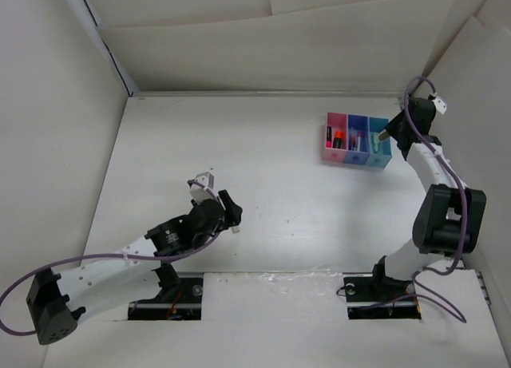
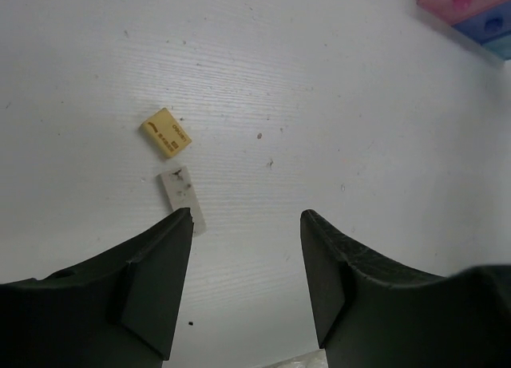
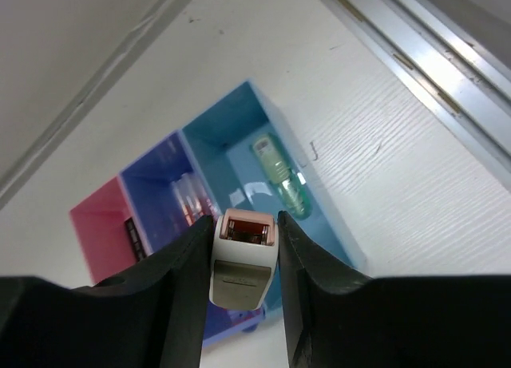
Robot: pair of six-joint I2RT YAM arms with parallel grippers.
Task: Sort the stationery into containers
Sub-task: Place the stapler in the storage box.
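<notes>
On the near left of the table [image 1: 279, 224], the left gripper [image 2: 246, 224] hangs low over the white surface with its fingers spread wide and nothing between them. Just beyond it lie two erasers: a yellow eraser [image 2: 166, 132] farther out and a pale grey eraser [image 2: 182, 194], whose near end meets the tip of the left finger in the wrist view. They are close together but not touching.

Far to the right stand the three joined bins. The pink bin [image 1: 334, 156] holds dark highlighters with orange on them, the darker blue bin [image 1: 354, 158] holds thin pinkish pens, and the light blue bin [image 3: 231, 148] holds a pale green translucent piece [image 3: 281, 180].

At the right end of that row, the right gripper [image 3: 245, 224] is clamped on a small white-and-pink block [image 3: 238, 278], held above the light blue bin's side.
</notes>
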